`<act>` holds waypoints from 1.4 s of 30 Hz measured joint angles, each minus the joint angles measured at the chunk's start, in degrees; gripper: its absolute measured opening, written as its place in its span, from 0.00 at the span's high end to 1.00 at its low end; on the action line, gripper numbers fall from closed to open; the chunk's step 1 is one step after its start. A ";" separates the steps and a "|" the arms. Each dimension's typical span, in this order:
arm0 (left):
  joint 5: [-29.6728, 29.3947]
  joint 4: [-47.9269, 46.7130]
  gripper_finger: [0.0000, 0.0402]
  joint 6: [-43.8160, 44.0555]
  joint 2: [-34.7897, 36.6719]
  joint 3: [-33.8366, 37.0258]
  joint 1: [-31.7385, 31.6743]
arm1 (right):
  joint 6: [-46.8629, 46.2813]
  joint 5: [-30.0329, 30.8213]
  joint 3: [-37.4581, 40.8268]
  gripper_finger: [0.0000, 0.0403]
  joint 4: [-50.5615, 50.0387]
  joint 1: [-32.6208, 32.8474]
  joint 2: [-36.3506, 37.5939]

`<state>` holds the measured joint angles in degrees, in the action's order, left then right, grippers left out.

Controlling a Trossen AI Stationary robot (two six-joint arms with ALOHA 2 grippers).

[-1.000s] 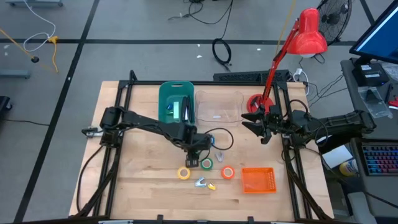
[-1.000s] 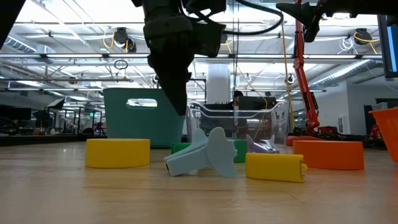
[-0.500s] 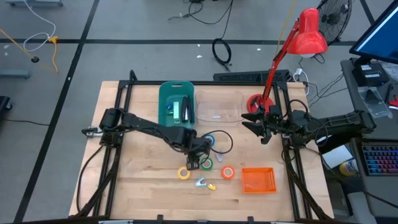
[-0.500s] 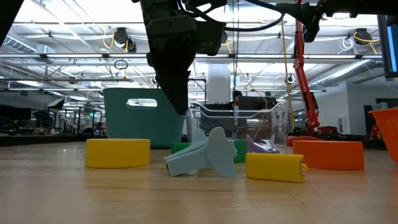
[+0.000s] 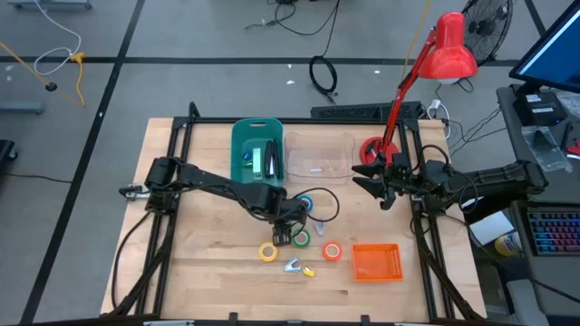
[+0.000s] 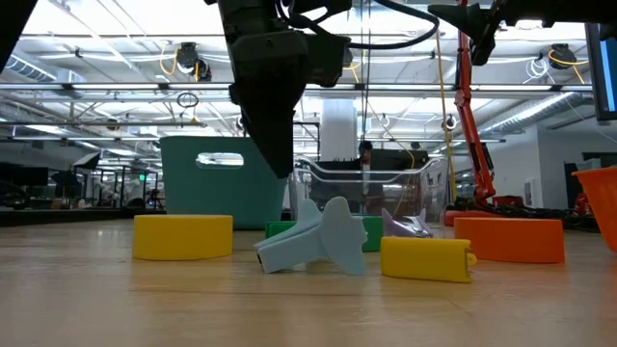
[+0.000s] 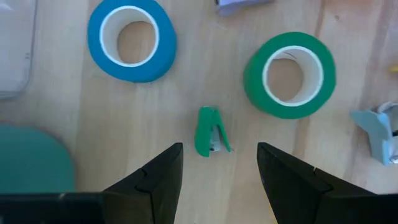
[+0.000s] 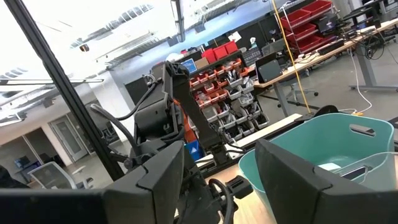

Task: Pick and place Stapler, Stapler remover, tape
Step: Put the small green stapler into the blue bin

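Note:
My left gripper point(image 7: 219, 165) hangs open, pointing down, just above a small green staple remover point(image 7: 210, 132) that lies flat on the wood in line with the gap between its fingers. Blue tape point(image 7: 132, 38) and green tape point(image 7: 289, 74) lie flat beyond it. Yellow tape point(image 5: 268, 252) and orange tape point(image 5: 332, 251) lie nearer the front edge. A light-blue remover point(image 5: 292, 265), a yellow remover point(image 5: 309, 270) and a lavender remover point(image 5: 321, 225) lie close by. Stapler-like pieces point(image 5: 259, 161) rest in the teal bin point(image 5: 238, 136). My right gripper point(image 5: 373, 183) waits open, raised at the right.
A clear container point(image 5: 317, 154) stands beside the teal bin at the back. An orange basket point(image 5: 375, 261) sits at the front right. A red desk lamp point(image 5: 450, 47) rises from the far right corner. Bare wood lies along the front left.
My left gripper has rolled a little about its wrist while staying above the green staple remover. Its fingers stay open.

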<state>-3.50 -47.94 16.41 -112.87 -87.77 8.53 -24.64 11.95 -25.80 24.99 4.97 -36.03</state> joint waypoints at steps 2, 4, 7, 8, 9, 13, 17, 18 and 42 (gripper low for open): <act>-0.01 -0.10 0.48 0.04 0.01 0.00 -0.33 | 0.00 0.00 -0.01 0.52 0.00 0.00 0.00; 0.01 -0.24 0.48 0.03 0.00 0.00 -0.57 | 0.00 0.00 0.00 0.52 0.00 0.00 0.02; -0.10 -0.33 0.48 -0.21 -0.24 0.00 -0.63 | 0.00 0.00 0.00 0.52 0.00 -0.02 0.00; -0.31 -0.56 0.48 -0.21 -0.33 0.00 -0.65 | 0.00 0.00 -0.01 0.52 0.00 -0.01 0.01; -0.62 -0.79 0.48 -0.34 -0.43 0.02 -0.64 | 0.00 0.01 0.00 0.52 0.00 -0.02 0.02; -1.06 -0.11 0.48 -0.29 -1.95 0.04 -0.63 | 0.00 0.00 0.00 0.52 -0.05 0.00 0.00; -1.99 0.50 0.48 0.87 -3.75 0.07 -0.25 | 0.00 0.02 0.00 0.52 -0.14 0.00 -0.04; -2.80 1.20 0.48 0.87 -4.32 0.07 -0.15 | 0.00 0.02 0.00 0.52 -0.02 -0.02 -0.14; -1.96 1.53 0.48 1.78 -5.69 0.07 -0.94 | -0.01 0.00 0.00 0.52 0.02 0.00 -0.70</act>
<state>-5.45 -46.41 18.20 -118.56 -87.70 7.59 -24.66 11.95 -25.80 25.02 4.97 -36.73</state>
